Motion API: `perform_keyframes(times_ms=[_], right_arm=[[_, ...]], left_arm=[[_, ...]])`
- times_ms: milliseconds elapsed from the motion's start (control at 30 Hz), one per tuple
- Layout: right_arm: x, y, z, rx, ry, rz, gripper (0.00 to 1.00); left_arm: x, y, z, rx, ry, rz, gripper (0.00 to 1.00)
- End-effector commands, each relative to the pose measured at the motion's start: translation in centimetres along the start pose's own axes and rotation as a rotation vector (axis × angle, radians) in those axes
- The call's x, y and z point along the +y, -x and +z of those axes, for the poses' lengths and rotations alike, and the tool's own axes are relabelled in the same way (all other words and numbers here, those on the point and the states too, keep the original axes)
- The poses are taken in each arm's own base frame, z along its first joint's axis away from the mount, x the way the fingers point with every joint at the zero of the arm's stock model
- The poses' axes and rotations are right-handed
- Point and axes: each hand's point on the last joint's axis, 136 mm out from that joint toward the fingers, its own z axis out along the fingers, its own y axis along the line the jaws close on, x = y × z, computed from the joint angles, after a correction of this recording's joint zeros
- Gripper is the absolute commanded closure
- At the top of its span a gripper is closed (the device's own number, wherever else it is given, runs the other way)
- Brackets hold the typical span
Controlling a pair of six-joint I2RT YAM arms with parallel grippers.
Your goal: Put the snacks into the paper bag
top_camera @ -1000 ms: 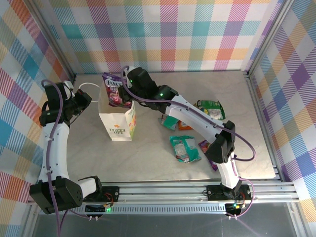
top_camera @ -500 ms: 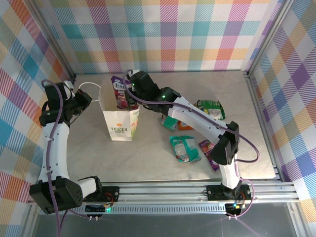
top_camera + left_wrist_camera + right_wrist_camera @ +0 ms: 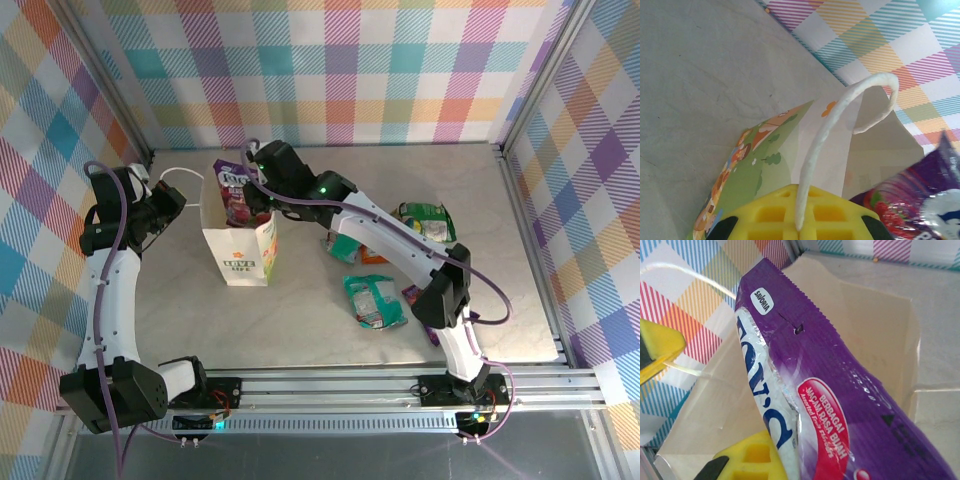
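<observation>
The white paper bag stands open at the table's left, its cartoon print toward the left wrist view. My left gripper is shut on the bag's white cord handle, which runs down between its yellow fingers. My right gripper is shut on a purple snack packet, held tilted in the bag's mouth. In the right wrist view the packet hangs over the bag's inside, beside one yellow finger. The packet's corner also shows in the left wrist view.
More snacks lie on the table right of the bag: a green packet, an orange one, a teal one and a small purple one. Checked walls enclose the back and sides.
My right gripper swung the purple packet slightly right, then back left over the bag's mouth, and the bag swayed with it. The left arm has not moved.
</observation>
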Motion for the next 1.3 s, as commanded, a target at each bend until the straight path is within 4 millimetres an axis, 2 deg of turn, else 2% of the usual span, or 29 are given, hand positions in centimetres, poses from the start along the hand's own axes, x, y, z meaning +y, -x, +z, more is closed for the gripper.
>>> perform_keyframes(times_ms=[0, 233, 433, 633, 767, 800, 1000, 1267], right_arm=[[0.2, 0.2, 0.1, 0.015, 0.017, 0.035, 0.97], [-0.2, -0.7, 1.1, 0.057, 0.008, 0.056, 0.91], [-0.5, -0.5, 1.4, 0.051, -0.009, 0.075, 0.80], [-0.3, -0.4, 1.5, 0.049, 0.004, 0.083, 0.75], [-0.3, -0.3, 1.4, 0.048, 0.000, 0.082, 0.59], [-0.4, -0.3, 1.3, 0.047, -0.005, 0.083, 0.58], [-0.2, 0.2, 0.6, 0.038, 0.003, 0.079, 0.57], [1.1, 0.9, -1.2, 0.028, 0.066, 0.072, 0.56]], left_arm=[[0.4, -0.4, -0.7, 0.007, 0.004, 0.003, 1.00], [0.4, -0.4, -0.6, 0.008, 0.001, 0.002, 1.00], [0.4, -0.5, -0.6, 0.006, 0.001, 0.004, 1.00], [0.5, -0.7, -0.5, 0.011, 0.001, 0.002, 1.00], [0.4, -0.7, -0.6, 0.012, -0.004, 0.004, 1.00], [0.4, -0.7, -0.6, 0.013, -0.004, 0.005, 1.00], [0.4, -0.8, -0.7, 0.014, -0.005, 0.009, 1.00], [0.4, -0.9, -0.8, 0.016, -0.008, 0.011, 1.00]])
